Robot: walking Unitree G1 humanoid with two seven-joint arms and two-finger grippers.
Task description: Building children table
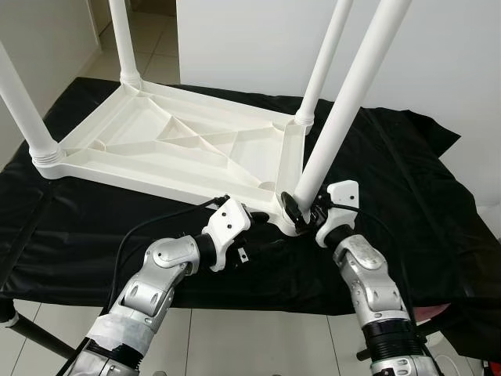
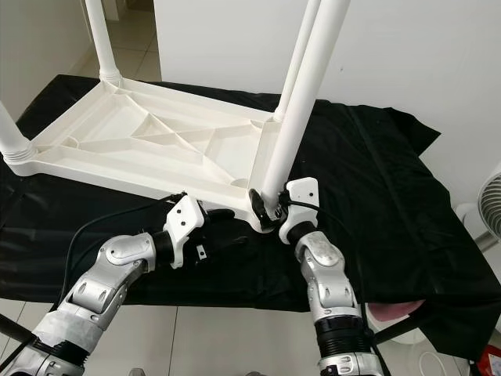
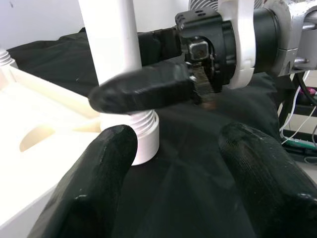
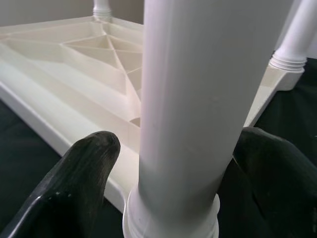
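Left eye view — an upturned white children's table lies on a black cloth spread over a work surface, its ribbed underside facing up. Legs stand at the far-left corner, the near-left corner and the far-right corner. A fourth leg leans at the near-right corner, its lower end in the corner socket. The right gripper is open around this leg near its base, one finger on either side. The left gripper sits just beside that corner, over the cloth.

Right eye view — the same arrangement; a white fan stands at the right edge.

Left wrist view — the left gripper's fingers are spread apart with nothing between them, pointing at the threaded collar of the fourth leg; one finger of the right gripper crosses the leg just above it.

Right wrist view — the two fingers of the right gripper flank the fourth leg; contact with the leg cannot be told here
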